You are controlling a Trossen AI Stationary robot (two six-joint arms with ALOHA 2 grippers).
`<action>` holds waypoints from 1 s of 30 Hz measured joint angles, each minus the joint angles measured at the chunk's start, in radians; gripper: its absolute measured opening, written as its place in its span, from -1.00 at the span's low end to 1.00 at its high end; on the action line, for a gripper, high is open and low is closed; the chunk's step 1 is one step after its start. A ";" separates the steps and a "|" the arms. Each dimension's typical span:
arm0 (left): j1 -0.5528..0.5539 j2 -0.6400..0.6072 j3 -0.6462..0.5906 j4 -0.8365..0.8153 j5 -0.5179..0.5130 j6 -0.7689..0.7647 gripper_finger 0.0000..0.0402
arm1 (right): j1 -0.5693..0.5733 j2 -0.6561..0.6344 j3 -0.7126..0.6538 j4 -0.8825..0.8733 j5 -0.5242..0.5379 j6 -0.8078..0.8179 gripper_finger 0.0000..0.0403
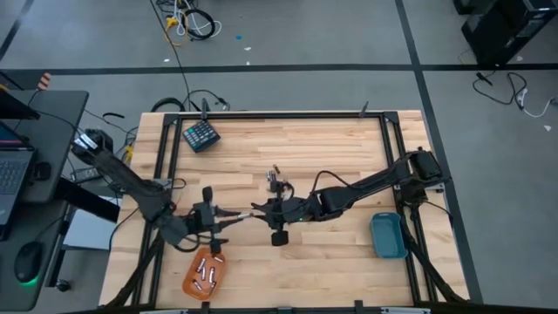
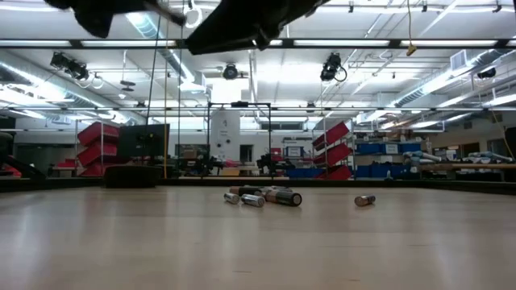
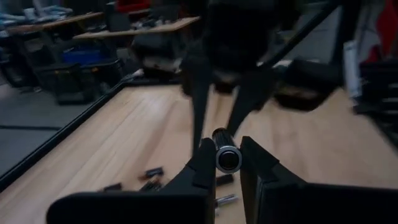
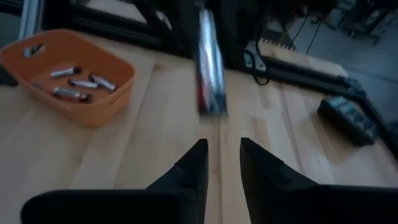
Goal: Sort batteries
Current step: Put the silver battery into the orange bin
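Above the table's middle, a dark and silvery battery hangs in the air with my left gripper shut on it. My right gripper faces it from the right; in its own wrist view its fingers stand open, just short of the battery's free end. An orange tray near the front left holds several batteries. More batteries lie loose on the table behind the grippers, one apart from them. My left gripper pinches the battery's near end between its two fingers. The fingers come about level from the table's left, and the battery lies along them, sticking out toward my right gripper. The battery is lifted clear of the table.
A blue tray stands at the right front. A dark teal keypad-like block lies at the far left. A black frame runs round the table's edges. Bare wood lies between the two trays.
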 joint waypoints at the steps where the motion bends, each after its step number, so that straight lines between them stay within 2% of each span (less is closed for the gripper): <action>1: -0.016 -0.006 0.023 -0.052 0.005 -0.020 -0.87 | 0.003 -0.011 -0.001 -0.030 0.000 0.009 -0.59; 4: -0.075 -0.012 0.120 -0.287 0.081 -0.145 -0.87 | 0.010 -0.058 -0.002 -0.118 0.005 0.051 -0.57; 10: -0.191 0.041 0.349 -0.799 0.415 -0.561 -0.87 | 0.011 -0.108 -0.001 -0.298 0.007 0.128 -0.58; 14: -0.247 0.104 0.435 -0.987 0.626 -0.739 -0.87 | 0.011 -0.107 -0.001 -0.307 0.007 0.129 -0.57; 18: -0.261 0.169 0.440 -1.024 0.734 -0.807 -0.87 | 0.009 -0.103 -0.004 -0.303 0.007 0.134 -0.58; 25: -0.255 0.279 0.432 -1.027 0.753 -0.815 -0.85 | 0.005 -0.103 -0.006 -0.284 0.007 0.127 -0.57; 30: -0.248 0.347 0.431 -1.024 0.747 -0.843 -0.76 | 0.005 -0.103 -0.006 -0.285 0.007 0.127 -0.57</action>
